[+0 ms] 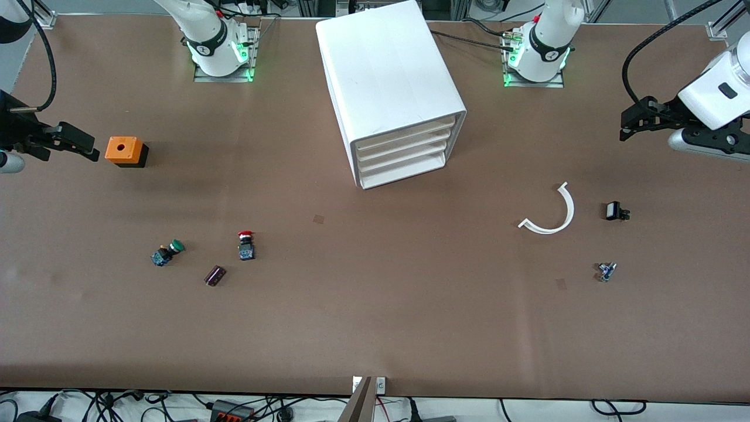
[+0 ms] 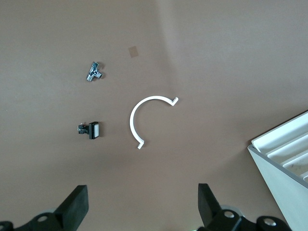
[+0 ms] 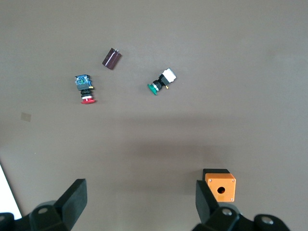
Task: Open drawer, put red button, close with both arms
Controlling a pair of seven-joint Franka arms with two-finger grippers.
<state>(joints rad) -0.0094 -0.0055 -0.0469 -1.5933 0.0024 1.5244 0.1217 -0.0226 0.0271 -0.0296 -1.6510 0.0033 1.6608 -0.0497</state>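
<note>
The red button [image 1: 246,244] lies on the brown table toward the right arm's end, and shows in the right wrist view [image 3: 85,90]. The white drawer cabinet [image 1: 391,88] sits mid-table between the arm bases, its stacked drawers [image 1: 405,153] all pushed in; one corner of the cabinet [image 2: 288,161] appears in the left wrist view. My right gripper [image 1: 82,146] hovers open and empty [image 3: 139,199] beside the orange box [image 1: 125,150]. My left gripper [image 1: 626,128] hangs open and empty [image 2: 143,202] at the left arm's end of the table.
A green-capped button [image 1: 167,252] and a dark cylinder [image 1: 215,275] lie near the red button. A white curved strip [image 1: 551,212], a small black part [image 1: 615,211] and a small metal part [image 1: 606,271] lie toward the left arm's end.
</note>
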